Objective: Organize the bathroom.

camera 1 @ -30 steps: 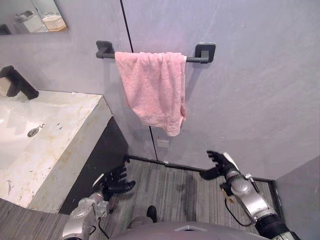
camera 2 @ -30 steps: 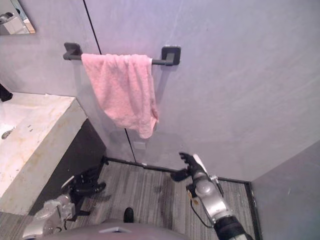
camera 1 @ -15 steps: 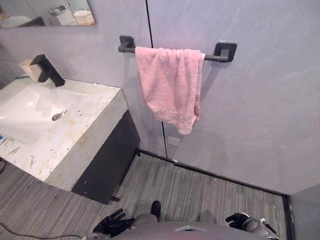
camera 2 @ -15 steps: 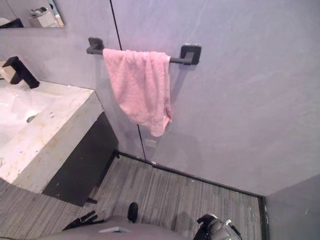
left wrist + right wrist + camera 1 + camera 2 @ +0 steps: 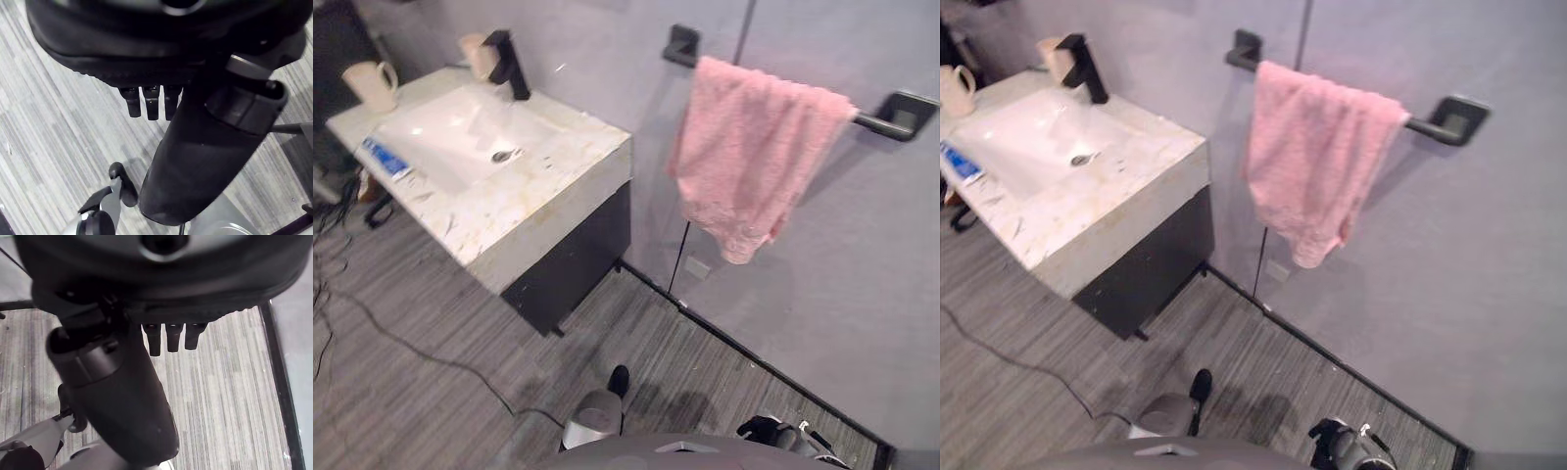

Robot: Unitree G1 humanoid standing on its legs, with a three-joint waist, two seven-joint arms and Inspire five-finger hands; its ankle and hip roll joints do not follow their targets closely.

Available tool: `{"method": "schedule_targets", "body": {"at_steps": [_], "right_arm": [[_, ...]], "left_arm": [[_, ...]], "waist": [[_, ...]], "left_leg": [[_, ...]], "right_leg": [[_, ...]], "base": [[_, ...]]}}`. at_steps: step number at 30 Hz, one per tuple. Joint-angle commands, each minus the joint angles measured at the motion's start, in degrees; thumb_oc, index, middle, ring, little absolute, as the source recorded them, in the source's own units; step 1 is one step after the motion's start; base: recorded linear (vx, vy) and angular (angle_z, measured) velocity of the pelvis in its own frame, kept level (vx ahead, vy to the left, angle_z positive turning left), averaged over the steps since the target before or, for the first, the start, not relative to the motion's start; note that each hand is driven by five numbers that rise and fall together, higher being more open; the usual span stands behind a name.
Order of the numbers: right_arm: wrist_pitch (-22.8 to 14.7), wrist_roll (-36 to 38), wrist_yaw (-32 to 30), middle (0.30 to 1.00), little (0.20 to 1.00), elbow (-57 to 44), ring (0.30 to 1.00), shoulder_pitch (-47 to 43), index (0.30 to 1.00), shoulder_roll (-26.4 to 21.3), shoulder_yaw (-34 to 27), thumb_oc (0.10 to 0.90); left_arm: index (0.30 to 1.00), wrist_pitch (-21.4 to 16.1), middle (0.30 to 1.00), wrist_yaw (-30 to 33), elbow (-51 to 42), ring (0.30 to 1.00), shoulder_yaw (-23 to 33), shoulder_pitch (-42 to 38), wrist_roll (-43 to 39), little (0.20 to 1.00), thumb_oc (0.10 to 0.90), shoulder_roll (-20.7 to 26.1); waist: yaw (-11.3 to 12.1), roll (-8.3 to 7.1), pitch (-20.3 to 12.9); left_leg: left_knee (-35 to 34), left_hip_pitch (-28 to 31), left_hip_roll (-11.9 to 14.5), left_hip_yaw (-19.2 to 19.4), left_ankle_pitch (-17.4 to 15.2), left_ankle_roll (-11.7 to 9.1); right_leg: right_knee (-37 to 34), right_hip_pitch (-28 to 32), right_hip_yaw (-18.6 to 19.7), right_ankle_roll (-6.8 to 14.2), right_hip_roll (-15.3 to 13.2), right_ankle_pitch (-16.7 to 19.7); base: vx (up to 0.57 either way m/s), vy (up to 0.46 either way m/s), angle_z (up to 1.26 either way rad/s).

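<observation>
Nearby, pink towel (image 5: 751, 166) drapes the rail (image 5: 899, 115); each robot hand (image 5: 149, 100) hangs relaxed, empty.

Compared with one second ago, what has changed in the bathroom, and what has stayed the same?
Mostly the camera has turned, so more of the sink counter shows, with a mug and the black faucet. Both hands have dropped from the raised position before the wall to low by the body: the left hand and right hand hang over the floor, holding nothing. The pink towel is still draped on its bar.
</observation>
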Motion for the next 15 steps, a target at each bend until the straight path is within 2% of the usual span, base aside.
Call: {"method": "schedule_targets", "body": {"at_steps": [1, 2, 3, 4, 5, 6, 8, 11, 13, 15], "right_arm": [[-0.17, 0.76, -0.28, 0.900, 0.900, -3.39, 0.900, -0.93, 0.900, -0.37, -1.62, 0.800], [-0.35, 0.06, 0.50, 0.900, 0.900, -3.33, 0.900, -1.21, 0.900, -0.65, -1.83, 0.800], [-0.34, 0.05, 0.51, 0.900, 0.900, -3.33, 0.900, -1.22, 0.900, -0.64, -1.83, 0.800], [-0.50, -0.82, 1.29, 0.900, 0.900, -3.56, 0.900, -1.23, 0.900, -1.03, -2.11, 0.800], [-0.56, -1.08, 1.49, 0.900, 0.900, -3.65, 0.900, -1.14, 0.900, -1.17, -2.24, 0.800], [-0.57, -1.50, 1.73, 0.900, 0.900, -3.83, 0.900, -0.89, 0.900, -1.34, -2.53, 0.800], [-0.04, -1.50, 1.60, 0.900, 0.900, -4.16, 0.900, -0.50, 0.900, -1.46, -2.81, 0.800], [0.89, -0.94, 1.10, 0.900, 0.900, -4.90, 0.900, 0.10, 0.900, -1.70, -3.12, 0.800], [1.46, -0.76, 1.07, 0.900, 0.900, -5.32, 0.900, 0.04, 0.900, -1.75, -2.96, 0.800], [1.46, -0.76, 1.07, 0.900, 0.900, -5.32, 0.900, 0.04, 0.900, -1.75, -2.96, 0.800]], "left_arm": [[0.900, 0.23, 0.900, -0.96, -1.12, 0.900, 0.20, 0.28, 3.56, 0.900, 0.800, 3.40], [0.900, 0.33, 0.900, -0.41, -2.37, 0.900, 0.77, 0.68, 3.47, 0.900, 0.800, 3.57], [0.900, 0.35, 0.900, -0.40, -2.39, 0.900, 0.77, 0.69, 3.47, 0.900, 0.800, 3.57], [0.900, 0.16, 0.900, 0.06, -3.26, 0.900, 1.52, 0.97, 3.11, 0.900, 0.800, 3.40], [0.900, 0.17, 0.900, 0.22, -3.63, 0.900, 1.74, 1.01, 3.02, 0.900, 0.800, 3.32], [0.900, 0.51, 0.900, 0.60, -4.63, 0.900, 2.04, 0.74, 2.65, 0.900, 0.800, 3.14], [0.900, 1.20, 0.900, 0.79, -6.14, 0.900, 2.14, 0.07, 2.41, 0.900, 0.800, 3.07], [0.900, 2.61, 0.900, 0.97, -8.42, 0.900, 1.23, -2.03, 1.67, 0.900, 0.800, 3.16], [0.900, 3.12, 0.900, 1.16, -8.68, 0.900, 0.74, -2.75, 1.71, 0.900, 0.800, 3.21], [0.900, 3.12, 0.900, 1.16, -8.68, 0.900, 0.74, -2.75, 1.71, 0.900, 0.800, 3.21]], "waist": [[-1.91, -3.55, 0.52], [-2.86, -5.16, 0.74], [-2.87, -5.13, 0.71], [-3.52, -6.16, 0.33], [-3.95, -6.37, 0.01], [-5.03, -6.68, -0.85], [-6.56, -6.45, -2.11], [-9.21, -5.00, -4.20], [-10.06, -4.34, -4.84], [-10.06, -4.34, -4.84]], "left_leg": [[21.46, -0.20, 4.20, 9.13, -10.50, 2.94], [27.08, 2.37, 5.24, 11.73, -13.65, 3.79], [27.21, 2.29, 5.29, 11.70, -13.74, 3.79], [31.49, 4.72, 5.03, 12.56, -14.91, 3.42], [33.33, 5.80, 5.22, 13.45, -14.98, 3.01], [35.78, 8.67, 5.79, 16.01, -14.33, 1.91], [36.00, 12.40, 6.45, 18.86, -13.19, 0.59], [30.08, 18.36, 6.09, 23.34, -10.71, -1.14], [26.44, 20.28, 5.53, 24.89, -10.58, -1.19], [26.44, 20.28, 5.53, 24.89, -10.58, -1.19]], "right_leg": [[6.17, -2.20, 1.40, 1.33, -4.02, -3.36], [8.63, -4.93, -0.60, 1.58, -5.34, -3.05], [8.69, -4.97, -0.61, 1.58, -5.32, -3.10], [9.40, -6.71, -1.85, 1.18, -5.59, -2.66], [9.47, -7.15, -2.51, 0.91, -5.43, -2.69], [9.34, -7.92, -4.06, 0.26, -4.97, -2.85], [9.09, -8.79, -5.99, -0.40, -4.38, -3.17], [9.39, -11.72, -10.04, -0.71, -4.69, -2.84], [10.51, -13.11, -11.87, -0.33, -5.49, -2.65], [10.51, -13.11, -11.87, -0.33, -5.49, -2.65]], "base": [[-0.10, -0.059, 0.34], [-0.08, -0.047, 0.26], [-0.12, -0.056, 0.34], [-0.08, -0.035, 0.52], [-0.14, -0.058, 0.63], [-0.11, -0.037, 0.54], [-0.15, 0.020, 0.66], [-0.20, 0.094, 0.76], [-0.13, 0.079, 1.06], [-0.08, 0.059, 0.45]]}}
